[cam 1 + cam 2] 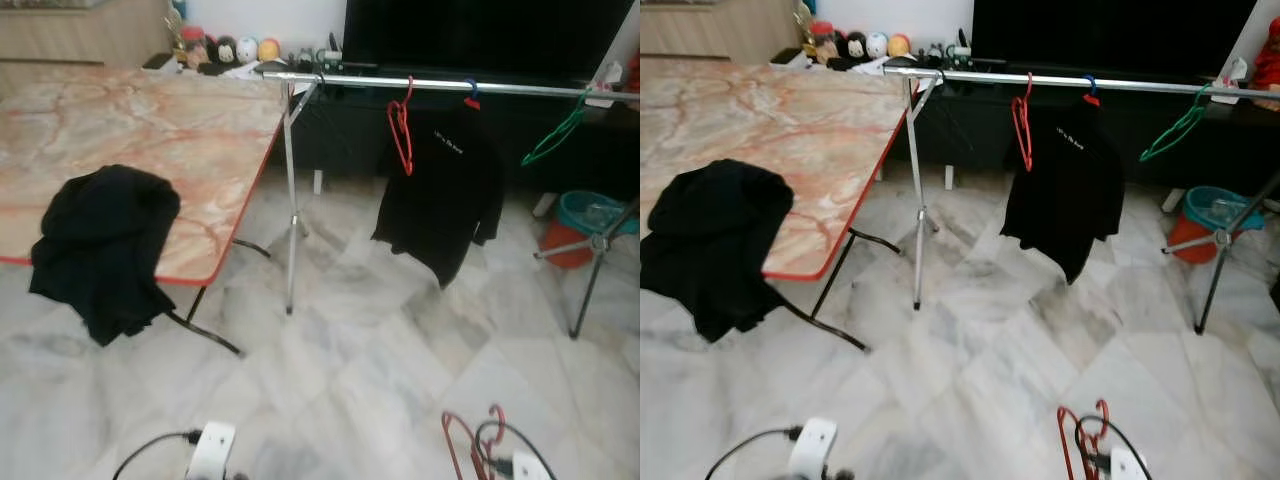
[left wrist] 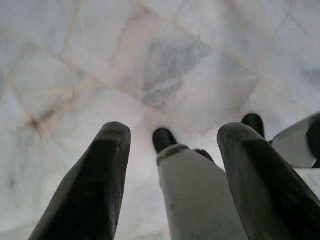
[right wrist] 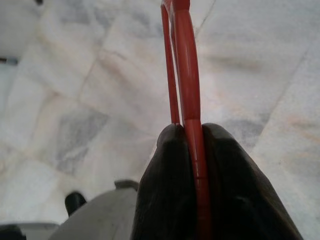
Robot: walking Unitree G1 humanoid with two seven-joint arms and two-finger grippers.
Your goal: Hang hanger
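Your right tool clamped on the red hanger — lower right, left tool apart, rail up top.

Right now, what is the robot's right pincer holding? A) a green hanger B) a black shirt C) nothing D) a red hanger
D: the right wrist view shows the right pincer shut on a thin red hanger, which also shows low in the left eye view, while the black garment lies on the table and the green hanger hangs on the rail.
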